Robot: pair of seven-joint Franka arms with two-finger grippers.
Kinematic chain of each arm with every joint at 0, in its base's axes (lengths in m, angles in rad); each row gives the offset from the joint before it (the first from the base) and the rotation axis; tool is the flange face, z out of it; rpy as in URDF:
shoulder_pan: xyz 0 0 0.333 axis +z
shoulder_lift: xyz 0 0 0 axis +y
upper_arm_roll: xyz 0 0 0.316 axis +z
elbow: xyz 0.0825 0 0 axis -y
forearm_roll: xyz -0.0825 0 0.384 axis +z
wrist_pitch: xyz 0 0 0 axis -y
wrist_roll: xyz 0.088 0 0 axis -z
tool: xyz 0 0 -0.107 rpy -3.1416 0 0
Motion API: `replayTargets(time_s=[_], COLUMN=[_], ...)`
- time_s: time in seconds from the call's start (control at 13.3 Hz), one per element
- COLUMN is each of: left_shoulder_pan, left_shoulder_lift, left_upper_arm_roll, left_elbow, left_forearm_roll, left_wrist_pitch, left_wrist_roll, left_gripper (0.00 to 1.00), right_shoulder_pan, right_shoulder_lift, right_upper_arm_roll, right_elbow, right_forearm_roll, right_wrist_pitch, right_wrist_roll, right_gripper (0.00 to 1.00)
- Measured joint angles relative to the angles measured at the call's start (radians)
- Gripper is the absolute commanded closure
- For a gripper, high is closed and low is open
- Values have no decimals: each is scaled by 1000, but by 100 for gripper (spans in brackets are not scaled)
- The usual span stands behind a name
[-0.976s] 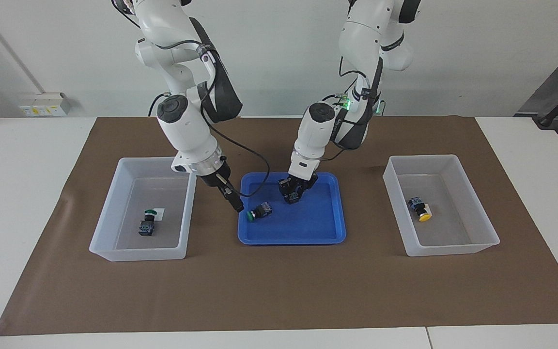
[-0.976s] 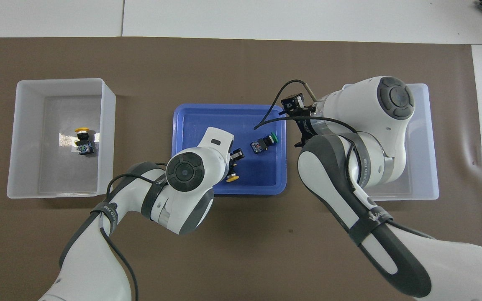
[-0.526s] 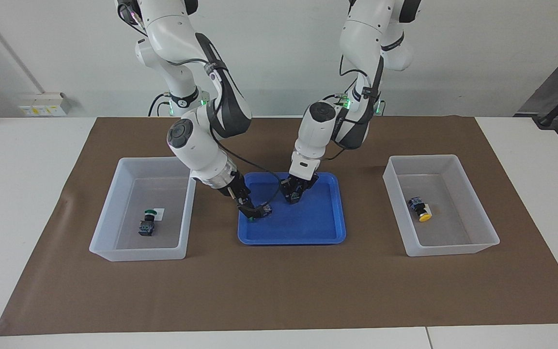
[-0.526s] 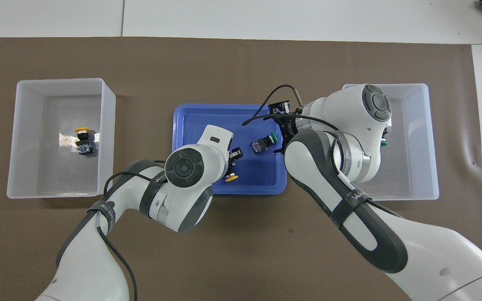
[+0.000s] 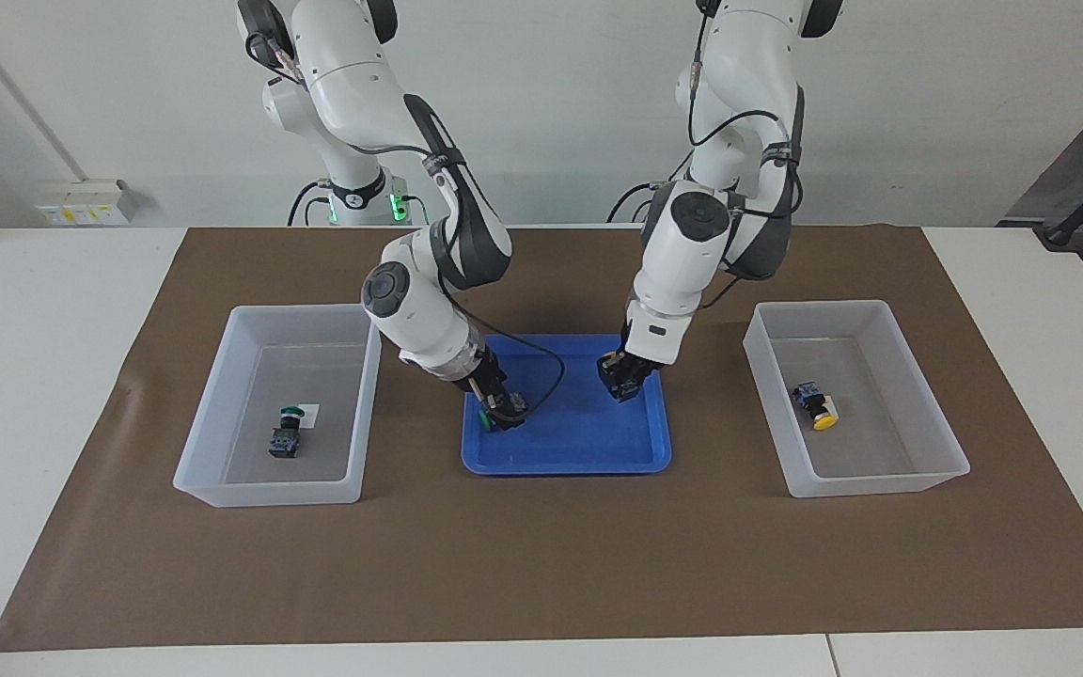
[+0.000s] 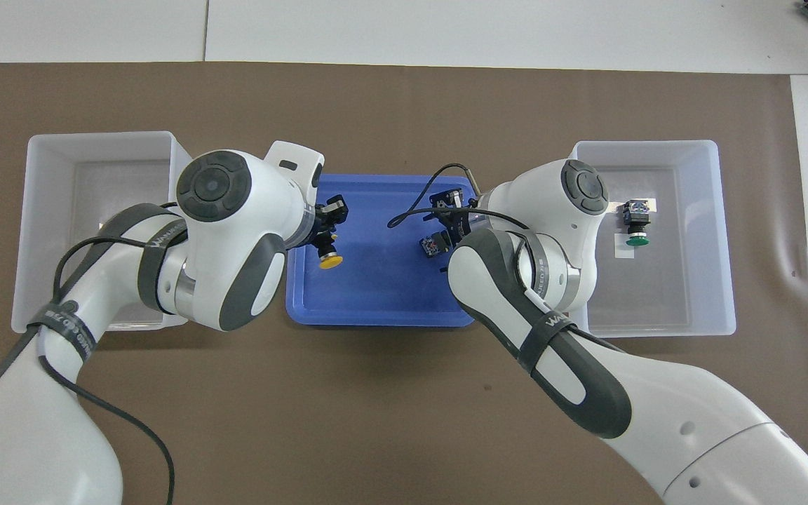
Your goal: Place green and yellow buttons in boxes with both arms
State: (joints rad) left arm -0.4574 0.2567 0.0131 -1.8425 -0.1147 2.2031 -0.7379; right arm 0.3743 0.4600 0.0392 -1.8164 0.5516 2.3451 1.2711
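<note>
My left gripper (image 5: 623,384) (image 6: 325,245) is shut on a yellow button (image 6: 330,261) and holds it just above the blue tray (image 5: 579,442) (image 6: 376,294), at the tray's edge toward the left arm's end. My right gripper (image 5: 502,414) (image 6: 446,231) is down in the tray, open, with its fingers either side of a green button (image 5: 488,419) (image 6: 432,245) lying there. One box (image 5: 264,489) (image 6: 719,231) holds a green button (image 5: 286,434) (image 6: 637,224). The other box (image 5: 866,480) (image 6: 95,140) holds a yellow button (image 5: 814,406), hidden under my left arm from overhead.
The tray sits between the two boxes on a brown mat (image 5: 541,564) (image 6: 390,105). Both arms lean in over the tray's left and right sides. White tabletop (image 5: 53,310) borders the mat.
My left gripper has lifted the yellow button off the tray and carried it toward the left arm's end. My right gripper has come down from the tray's edge around the green button.
</note>
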Motion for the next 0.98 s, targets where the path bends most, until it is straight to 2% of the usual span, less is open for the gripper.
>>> replayTargets(time_s=[0.15,0.23,0.3,0.38,0.83,0.98], left_shoulder_pan=[76,117,160,194,435,500], left_shoulder_lift=[-41,-58,-70,-75,-74,-75], left_upper_arm_roll=[1,2,3,4,14,15], left_elbow=[19,31,45,54,43,-3], left_forearm_roll=[0,0,0,0,0,0], left_wrist_pitch=[-108,-161,-213,-242,-248,-148], left_wrist_roll=[137,209,291,360,811,895], left_gripper=[100,100,100,100,100,100], right_shoulder_pan=[3,10,19,27,29,29], right_shoulder_lift=[8,11,14,15,10,-20], right_upper_arm_roll=[0,1,1,1,1,0], right_elbow=[-7,-12,-18,-21,-1,19], right_forearm_roll=[1,1,2,2,2,2], right_wrist_pitch=[31,46,60,66,42,0], right_wrist_roll=[0,0,0,0,0,0], right_gripper=[0,25,70,100,100,100])
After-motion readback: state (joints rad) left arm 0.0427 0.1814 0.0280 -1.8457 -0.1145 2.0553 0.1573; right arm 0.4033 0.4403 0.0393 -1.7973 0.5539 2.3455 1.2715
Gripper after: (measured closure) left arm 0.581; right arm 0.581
